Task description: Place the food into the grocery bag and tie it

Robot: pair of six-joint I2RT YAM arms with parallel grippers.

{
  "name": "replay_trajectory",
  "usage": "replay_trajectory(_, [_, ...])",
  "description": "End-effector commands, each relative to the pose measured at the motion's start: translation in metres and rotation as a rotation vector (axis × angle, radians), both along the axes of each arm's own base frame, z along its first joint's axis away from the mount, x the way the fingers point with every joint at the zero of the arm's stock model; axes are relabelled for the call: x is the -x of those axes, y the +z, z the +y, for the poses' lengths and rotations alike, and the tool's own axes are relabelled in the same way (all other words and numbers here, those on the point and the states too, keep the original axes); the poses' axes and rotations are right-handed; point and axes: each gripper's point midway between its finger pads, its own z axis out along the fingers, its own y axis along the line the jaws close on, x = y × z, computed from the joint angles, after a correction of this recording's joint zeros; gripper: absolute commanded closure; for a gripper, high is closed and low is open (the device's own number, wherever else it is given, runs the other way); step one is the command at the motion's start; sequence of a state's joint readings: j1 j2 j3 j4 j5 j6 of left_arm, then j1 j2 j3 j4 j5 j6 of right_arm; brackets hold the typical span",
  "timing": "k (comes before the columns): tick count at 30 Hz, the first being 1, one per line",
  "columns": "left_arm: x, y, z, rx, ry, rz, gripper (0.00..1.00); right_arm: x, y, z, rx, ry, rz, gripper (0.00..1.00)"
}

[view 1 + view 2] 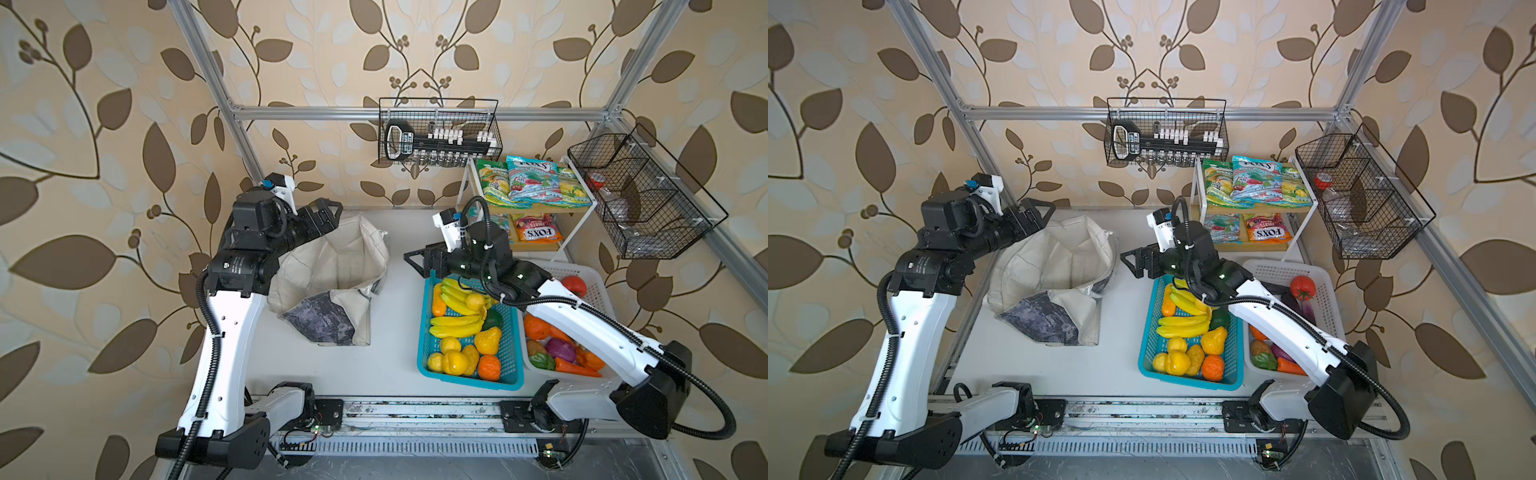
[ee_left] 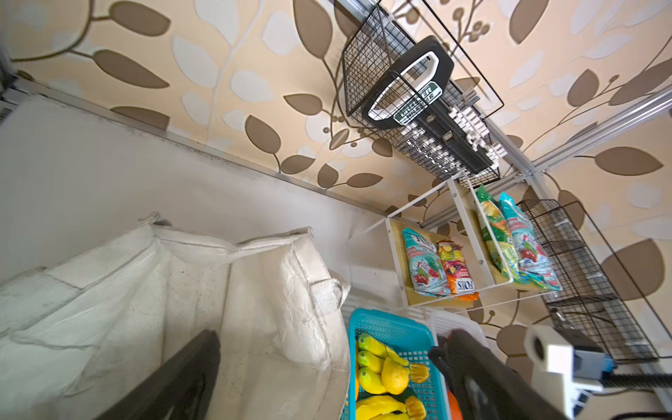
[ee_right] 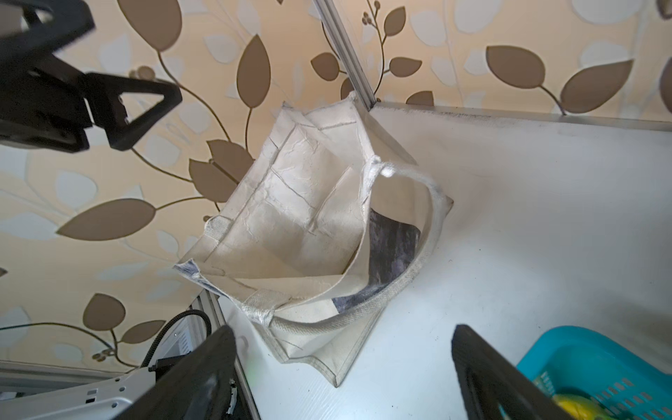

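Left gripper (image 1: 332, 216): fingers (image 2: 182, 378) spread wide, nothing clamped. Directly under and ahead of them, the grocery bag (image 1: 332, 270), slumped on the white tabletop (image 1: 395, 232), mouth open; contact with the rim unclear.

Right gripper (image 1: 415, 264): fingers (image 3: 483, 374) also wide apart, gripping nothing. Ahead of them across bare tabletop, the same bag (image 3: 291, 218), well apart, one loop handle (image 3: 429, 232) draped down the side facing these fingers.

Just below and behind the right fingers: blue basket (image 1: 424, 332) with toy bananas (image 1: 457, 295), yellow bell pepper (image 1: 455, 362) and orange fruit (image 1: 489, 368). Beside that, farther from the fingers: white basket (image 1: 598, 286) under the right arm, tomato (image 1: 574, 286) and carrot (image 1: 577, 368) inside. Beyond the right fingers, on a small shelf (image 1: 577, 232): sweet packets (image 1: 532, 183).
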State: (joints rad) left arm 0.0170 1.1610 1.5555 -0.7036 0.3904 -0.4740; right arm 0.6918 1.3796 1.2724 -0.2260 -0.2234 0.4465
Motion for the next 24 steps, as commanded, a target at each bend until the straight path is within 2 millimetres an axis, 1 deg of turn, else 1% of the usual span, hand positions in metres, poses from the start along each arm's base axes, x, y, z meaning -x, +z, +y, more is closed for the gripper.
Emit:
replay_trajectory(1, [-0.016, -0.029, 0.033, 0.082, 0.06, 0.097, 0.01, -0.003, -0.009, 0.004, 0.1, -0.046, 0.031, 0.0])
replay_trajectory(3, [-0.018, -0.042, 0.061, 0.042, 0.169, 0.118, 0.01, 0.0, -0.003, 0.014, 0.09, -0.033, -0.011, 0.0])
replay_trajectory(5, [-0.014, -0.058, 0.088, -0.06, 0.298, 0.187, 0.01, -0.001, -0.003, 0.023, 0.079, -0.019, 0.007, 0.0])
replay_trajectory(8, [0.004, -0.076, 0.115, -0.179, 0.425, 0.251, 0.01, -0.003, -0.012, 0.038, 0.09, 0.027, 0.061, 0.0])
replay_trajectory(9, [0.01, -0.083, 0.122, -0.195, 0.457, 0.262, 0.01, -0.002, -0.016, 0.043, 0.104, 0.042, 0.07, 0.0])
replay_trajectory(11, [0.014, -0.094, 0.124, -0.197, 0.468, 0.257, 0.01, -0.003, -0.027, 0.05, 0.135, 0.048, 0.089, 0.0])
replay_trajectory(14, [0.022, -0.113, 0.122, -0.195, 0.447, 0.311, 0.01, -0.006, -0.04, 0.055, 0.149, 0.042, 0.121, 0.0])
replay_trajectory(16, [0.031, -0.127, 0.129, -0.232, 0.465, 0.362, 0.01, -0.006, -0.047, 0.058, 0.144, 0.046, 0.13, 0.0])
replay_trajectory(18, [0.041, -0.141, 0.14, -0.279, 0.516, 0.415, 0.01, -0.006, -0.056, 0.061, 0.139, 0.049, 0.144, 0.01])
replay_trajectory(19, [0.048, -0.145, 0.147, -0.293, 0.55, 0.431, 0.01, -0.005, -0.06, 0.064, 0.131, 0.056, 0.149, 0.02])
replay_trajectory(20, [0.051, -0.148, 0.149, -0.294, 0.562, 0.429, 0.01, -0.006, -0.063, 0.065, 0.119, 0.055, 0.154, 0.03])
replay_trajectory(22, [0.055, -0.149, 0.146, -0.284, 0.557, 0.388, 0.01, -0.007, -0.061, 0.068, 0.072, 0.056, 0.136, 0.09])
replay_trajectory(24, [0.06, -0.153, 0.146, -0.306, 0.554, 0.391, 0.01, -0.007, -0.063, 0.071, 0.059, 0.064, 0.141, 0.13])
